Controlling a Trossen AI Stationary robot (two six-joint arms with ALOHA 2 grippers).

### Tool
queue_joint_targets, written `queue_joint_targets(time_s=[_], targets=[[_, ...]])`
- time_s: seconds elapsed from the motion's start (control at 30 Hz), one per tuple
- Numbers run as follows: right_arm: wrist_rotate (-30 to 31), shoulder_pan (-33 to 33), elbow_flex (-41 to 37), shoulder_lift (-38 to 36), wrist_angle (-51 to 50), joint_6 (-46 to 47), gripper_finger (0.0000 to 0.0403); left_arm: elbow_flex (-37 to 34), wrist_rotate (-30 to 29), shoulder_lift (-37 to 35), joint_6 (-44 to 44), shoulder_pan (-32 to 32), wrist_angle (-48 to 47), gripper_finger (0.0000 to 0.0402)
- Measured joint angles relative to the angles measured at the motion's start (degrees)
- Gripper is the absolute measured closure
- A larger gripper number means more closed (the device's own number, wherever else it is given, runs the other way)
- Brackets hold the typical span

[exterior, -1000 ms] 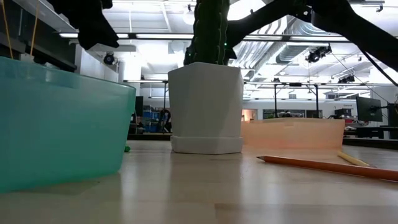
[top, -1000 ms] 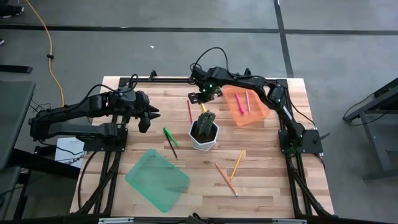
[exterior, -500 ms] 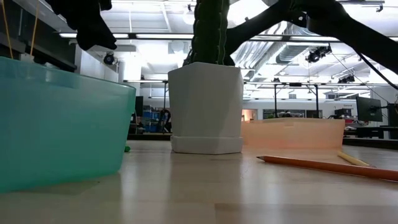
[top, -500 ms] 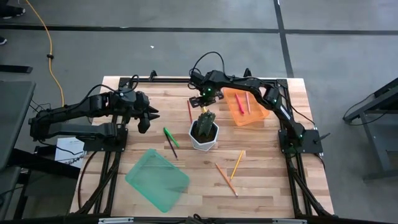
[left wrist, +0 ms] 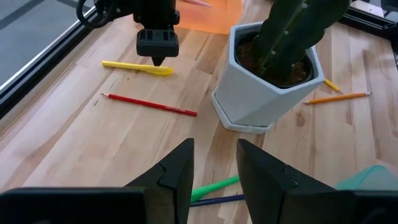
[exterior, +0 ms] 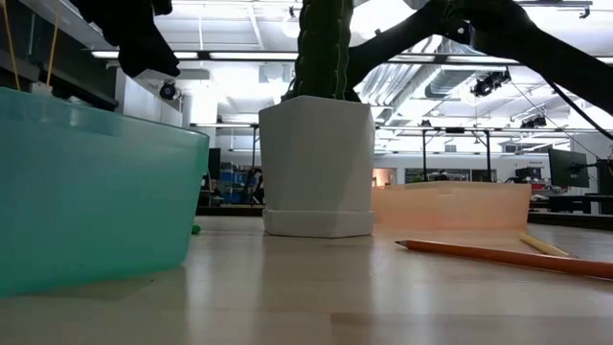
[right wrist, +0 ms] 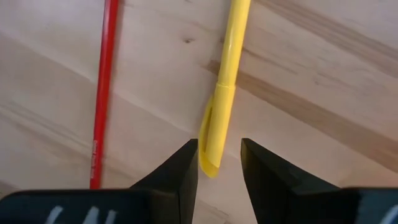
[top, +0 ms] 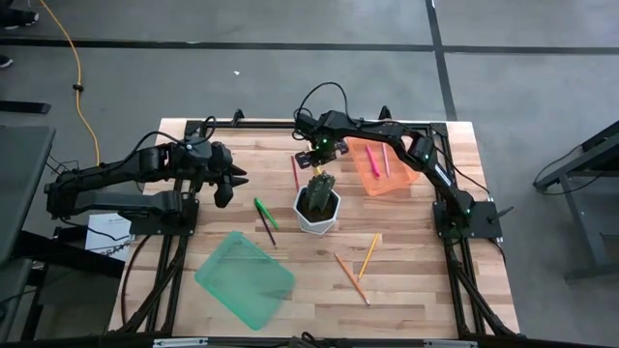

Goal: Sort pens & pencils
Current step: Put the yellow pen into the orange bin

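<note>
My right gripper (top: 317, 155) (left wrist: 157, 59) hangs low over the yellow pen (left wrist: 137, 67) at the far side of the table. It is open, and its fingers (right wrist: 219, 165) stand on either side of the pen's cap end (right wrist: 210, 158). The red pencil (right wrist: 102, 93) (top: 294, 172) lies flat beside the pen. The green pen (top: 265, 213) and the dark pencil (top: 267, 232) lie left of the pot. An orange pencil and a yellow one lie near the front. The pink pen (top: 385, 158) lies in the orange tray (top: 398, 180). My left gripper (top: 239, 179) (left wrist: 214, 162) waits open, left of centre.
A white pot with a cactus (top: 317, 205) (exterior: 318, 163) stands mid-table, just nearer than my right gripper. A green tray (top: 245, 278) (exterior: 86, 192) sits at the near left. The orange tray is at the far right.
My right gripper has moved a little toward the table's near edge and down over the yellow pen, then held still. The pens and pencils have not moved.
</note>
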Motion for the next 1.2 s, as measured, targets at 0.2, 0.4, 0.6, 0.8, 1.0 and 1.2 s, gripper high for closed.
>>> queue_joint_targets(time_s=[0.2,0.4,0.6,0.8,1.0,1.2], targets=[[-0.7,0.0,0.0,0.3,-0.6,-0.3,0.0290,0.0,0.0,0.0,0.1,0.0,0.0,0.0293],[-1.5,0.3,0.0,0.9,-0.4,-0.6,0.0290,0.0,0.0,0.0,0.4,0.0,0.0,0.0293],[-2.0,0.6,0.0,0.8,-0.3,-0.6,0.0290,0.0,0.0,0.0,1.4,0.0,0.1,0.0293],[-1.6,1.0,0.0,0.8,-0.3,-0.3,0.0290,0.0,0.0,0.0,1.6,0.0,0.0,0.0293],[-1.7,1.0,0.0,1.7,-0.8,0.3,0.0290,0.0,0.0,0.0,1.9,0.0,0.0,0.0293],[-1.9,1.0,0.0,2.2,-1.6,0.8,0.0290,0.0,0.2,0.0,1.9,0.0,0.0,0.0293]])
